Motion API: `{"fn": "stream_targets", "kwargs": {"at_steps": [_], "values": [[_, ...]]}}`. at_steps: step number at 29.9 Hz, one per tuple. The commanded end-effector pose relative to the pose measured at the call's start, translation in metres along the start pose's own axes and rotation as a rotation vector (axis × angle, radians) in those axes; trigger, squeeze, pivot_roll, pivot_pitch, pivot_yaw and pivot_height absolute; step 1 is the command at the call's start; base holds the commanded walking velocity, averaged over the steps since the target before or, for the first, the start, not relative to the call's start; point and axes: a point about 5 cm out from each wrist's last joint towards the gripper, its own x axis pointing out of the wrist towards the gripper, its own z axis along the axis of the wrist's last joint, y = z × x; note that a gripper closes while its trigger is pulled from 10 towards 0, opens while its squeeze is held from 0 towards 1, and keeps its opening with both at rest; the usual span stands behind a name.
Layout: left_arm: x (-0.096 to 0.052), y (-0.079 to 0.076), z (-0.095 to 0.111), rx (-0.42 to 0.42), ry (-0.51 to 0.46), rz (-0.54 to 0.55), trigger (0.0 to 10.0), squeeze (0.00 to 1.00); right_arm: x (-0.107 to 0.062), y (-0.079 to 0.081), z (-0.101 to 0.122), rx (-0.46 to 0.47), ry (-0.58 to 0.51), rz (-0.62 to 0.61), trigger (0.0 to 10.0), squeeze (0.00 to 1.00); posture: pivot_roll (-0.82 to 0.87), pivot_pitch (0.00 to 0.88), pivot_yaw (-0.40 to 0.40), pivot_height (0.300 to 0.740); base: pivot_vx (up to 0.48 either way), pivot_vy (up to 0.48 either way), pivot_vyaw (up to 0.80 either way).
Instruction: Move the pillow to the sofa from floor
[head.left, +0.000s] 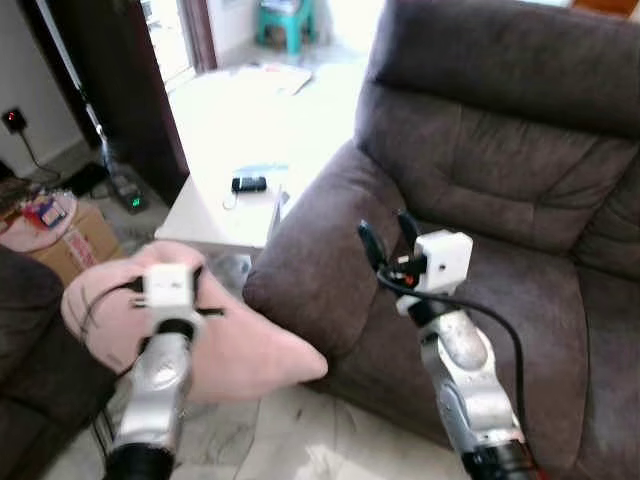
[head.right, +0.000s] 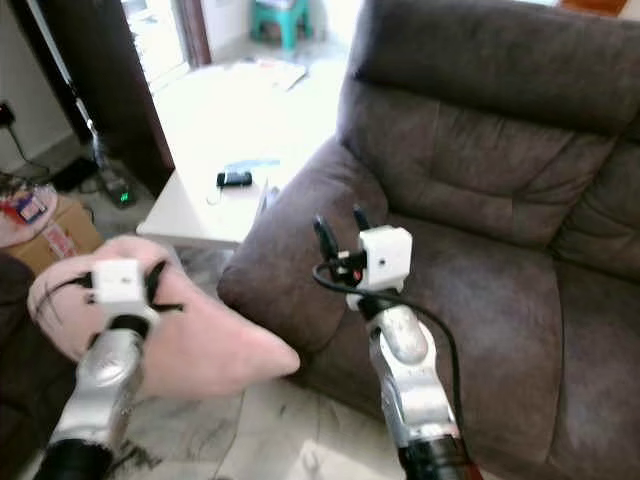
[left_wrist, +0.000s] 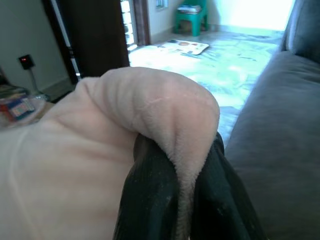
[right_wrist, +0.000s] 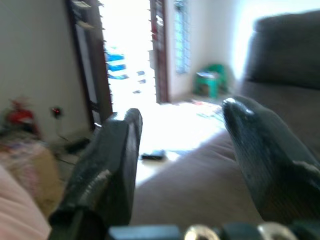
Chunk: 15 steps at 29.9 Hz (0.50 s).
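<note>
A soft pink pillow (head.left: 245, 345) hangs off the floor beside the dark brown sofa (head.left: 500, 200), near its left armrest (head.left: 310, 260). My left gripper (left_wrist: 172, 200) is shut on a fold of the pillow (left_wrist: 160, 110), the cloth pinched between its two black fingers (left_wrist: 145, 195). My right gripper (head.left: 388, 236) is raised above the sofa's armrest and seat edge, open with nothing between its fingers (right_wrist: 107, 170).
A low white table (head.left: 225, 215) with a dark phone-like object (head.left: 248, 184) stands left of the armrest. A cardboard box (head.left: 75, 240) and cables lie at far left. A dark door (head.left: 130, 80) and a green stool (head.left: 285, 20) are farther back. Pale tiled floor (head.left: 300, 440) lies below.
</note>
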Motion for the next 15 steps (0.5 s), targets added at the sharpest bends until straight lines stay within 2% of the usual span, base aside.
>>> {"fn": "stream_targets", "kwargs": {"at_steps": [1,15], "values": [[0.0047,-0.021,0.0234,-0.028,-0.107,-0.078,10.0,0.0,-0.0082,-0.0081,-0.0085,0.007,0.038,-0.04,10.0,0.0,-0.01,0.007,-0.025,0.74,0.0,0.0,0.0],[0.0034,-0.0273,0.0221,-0.038,-0.09,-0.12,10.0,0.0,-0.006,-0.0097,-0.006,0.004,0.018,-0.048,10.0,0.0,-0.01,0.002,-0.025,0.74,0.0,0.0,0.0]]}}
